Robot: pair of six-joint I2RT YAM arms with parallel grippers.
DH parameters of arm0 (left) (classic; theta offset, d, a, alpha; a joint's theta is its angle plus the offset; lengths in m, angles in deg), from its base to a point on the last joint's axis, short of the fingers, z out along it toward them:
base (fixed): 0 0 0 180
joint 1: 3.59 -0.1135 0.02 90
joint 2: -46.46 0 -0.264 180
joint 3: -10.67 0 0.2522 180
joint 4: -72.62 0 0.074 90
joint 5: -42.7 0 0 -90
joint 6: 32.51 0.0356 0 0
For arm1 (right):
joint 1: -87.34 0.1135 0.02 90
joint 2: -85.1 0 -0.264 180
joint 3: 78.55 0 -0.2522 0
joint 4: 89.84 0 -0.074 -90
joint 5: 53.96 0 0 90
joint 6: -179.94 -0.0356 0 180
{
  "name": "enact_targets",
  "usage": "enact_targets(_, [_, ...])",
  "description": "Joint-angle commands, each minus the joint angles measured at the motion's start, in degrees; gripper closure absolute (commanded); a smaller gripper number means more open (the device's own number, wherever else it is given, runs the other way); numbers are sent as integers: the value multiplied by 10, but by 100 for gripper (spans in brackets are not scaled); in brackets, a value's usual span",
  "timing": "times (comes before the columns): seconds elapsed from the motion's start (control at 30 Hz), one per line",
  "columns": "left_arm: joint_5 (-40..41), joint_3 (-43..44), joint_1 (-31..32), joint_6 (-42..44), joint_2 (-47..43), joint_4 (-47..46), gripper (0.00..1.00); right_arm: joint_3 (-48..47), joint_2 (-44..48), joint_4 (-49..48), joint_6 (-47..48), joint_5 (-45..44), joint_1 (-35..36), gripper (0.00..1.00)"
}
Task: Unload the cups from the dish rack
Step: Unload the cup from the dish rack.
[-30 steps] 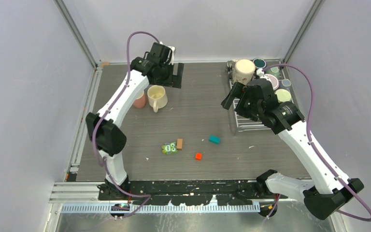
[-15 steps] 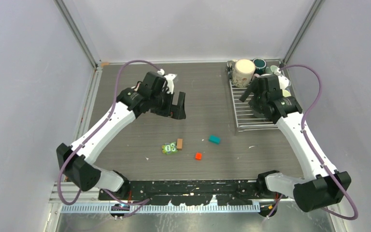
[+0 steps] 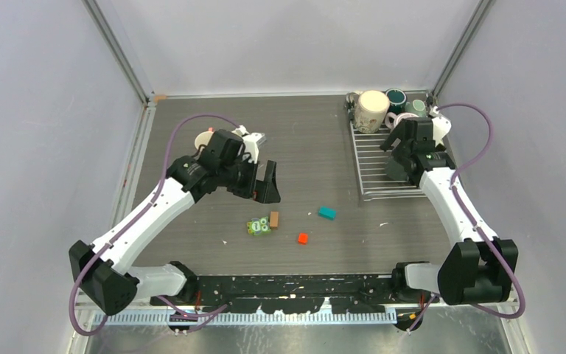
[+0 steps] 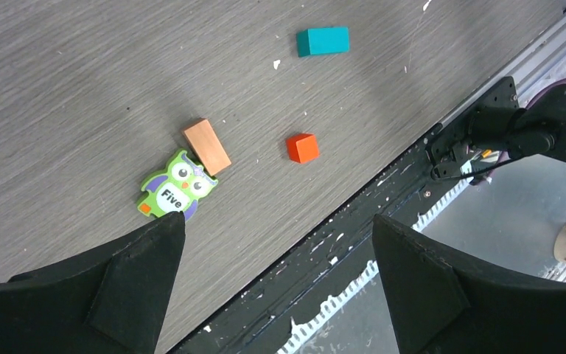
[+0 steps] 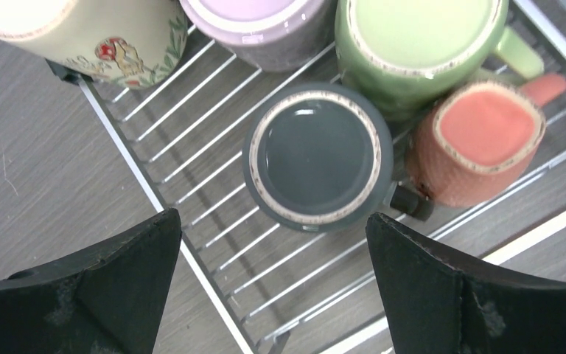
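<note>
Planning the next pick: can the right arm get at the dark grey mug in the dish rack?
Probably yes. The open right gripper hangs above the dark grey mug, nothing between. The green mug and coral mug crowd one side, so finger room looks tight there.

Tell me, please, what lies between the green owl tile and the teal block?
Only the brown block, touching the owl tile; beyond it, bare tabletop to the teal block. Left wrist view shows it.

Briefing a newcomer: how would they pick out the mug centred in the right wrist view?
Find the wire dish rack at the table's far right corner. Among the mugs clustered there, it is the dark grey mug beside a salmon-pink mug; its other neighbours are pale.
</note>
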Motion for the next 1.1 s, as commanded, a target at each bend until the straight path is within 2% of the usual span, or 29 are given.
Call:
enact_targets(0.0, [-22, -6, 2, 4, -28, -32, 0, 8, -2, -95, 55, -18, -15, 0])
enact_targets(0.13, [-31, -8, 2, 4, -32, -32, 0, 26, 0, -130, 70, -6, -41, 0])
enact_targets(0.4, [-36, -12, 5, 5, -40, -33, 0, 45, -9, -161, 61, 71, -94, 0])
enact_targets(0.7, [-34, -17, 5, 8, -44, -36, 0, 62, -37, -173, 44, 110, -98, 0])
enact_targets(1.07, [-26, -21, 5, 10, -48, -34, 0, 75, -20, -153, -9, 143, -99, 0])
